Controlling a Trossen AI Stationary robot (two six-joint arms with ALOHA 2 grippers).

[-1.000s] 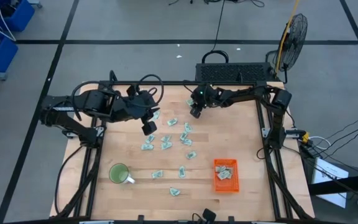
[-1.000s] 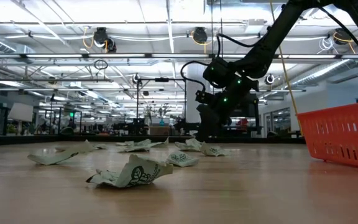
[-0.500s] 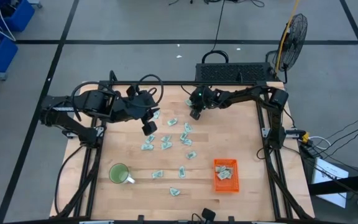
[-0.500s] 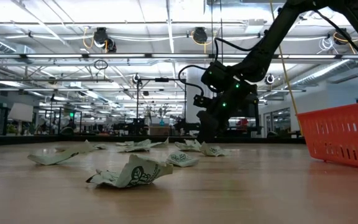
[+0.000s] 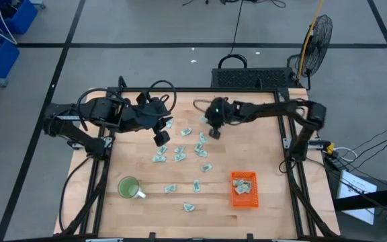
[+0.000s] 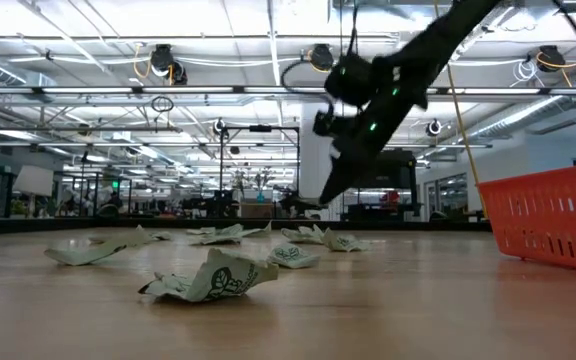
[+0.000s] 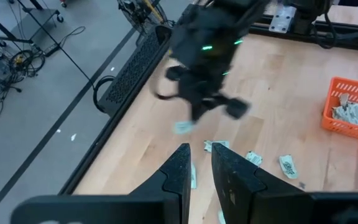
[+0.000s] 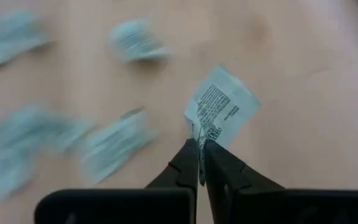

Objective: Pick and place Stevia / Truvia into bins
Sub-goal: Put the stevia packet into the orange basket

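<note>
— While the right gripper point(image 8: 200, 148) hangs above the far middle of the table point(image 5: 267, 154), what do its fingers hold?

— They are pinched together on one sachet point(image 8: 220, 109), a white packet with small print on its face. The right wrist view shows the tips closed on one corner of it, with the rest of the packet sticking out past them, clear of the wood below.

— Where does that gripper sit among the other things?

— In the high view the right gripper point(image 5: 214, 132) is over the far edge of the scattered sachets point(image 5: 179, 154), well apart from the orange tray point(image 5: 244, 190). In the low view it is raised well off the wood, angled downward.

— And the left gripper?

— The left gripper point(image 5: 161, 138) waits over the left part of the table, near the left end of the scatter. Its own wrist view shows the two fingers point(image 7: 180, 169) close together with only a narrow slot between them and nothing held there.

— Where are the rest of the packets?

— Most lie loose on the wood in the middle of the table, between the two arms and toward the near side; a few sit between the green mug point(image 5: 128, 187) and the tray. Several look crumpled in the low view. The tray stands on the near right part of the table and already has a few packets inside, which the left wrist view also shows.

— Is the mug touching anything?

— It stands alone at the near left, apart from the packets.
</note>
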